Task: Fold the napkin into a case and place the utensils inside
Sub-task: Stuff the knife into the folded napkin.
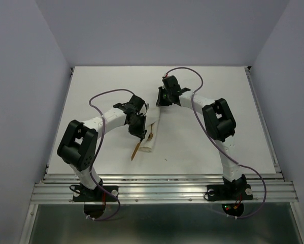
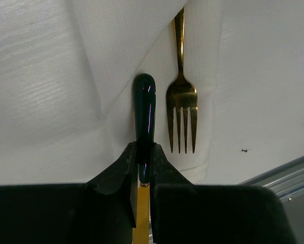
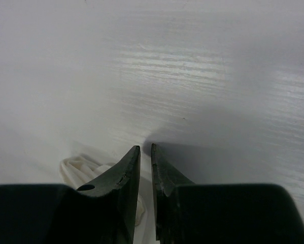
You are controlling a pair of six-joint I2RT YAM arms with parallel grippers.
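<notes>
- White cloth, folded narrow into a case (image 1: 154, 127); lay on the table (image 1: 233, 101), long axis slanting from a far-right end to a near-left end.
- Carried a gold fork (image 2: 181, 109) flat on the case, handle tucked under the fold, tines pointing out toward the near-left end.
- Clamped the left gripper (image 2: 143, 152) on a dark-handled utensil (image 2: 144, 107) just beside the fork and parallel to it, dark handle aimed up along the case, gold part running back between the jaws.
- Bent the left arm (image 1: 106, 121) at a raised elbow left of the case, wrist tipped down over the case's near half.
- Reached the right arm (image 1: 218, 122) in from right of the case, elbow high, right gripper (image 3: 145, 147) low at the case's far end.
- Stood there with jaws almost together, a thin slit between, case cloth bunched beside one jaw; could not tell whether any was pinched.
</notes>
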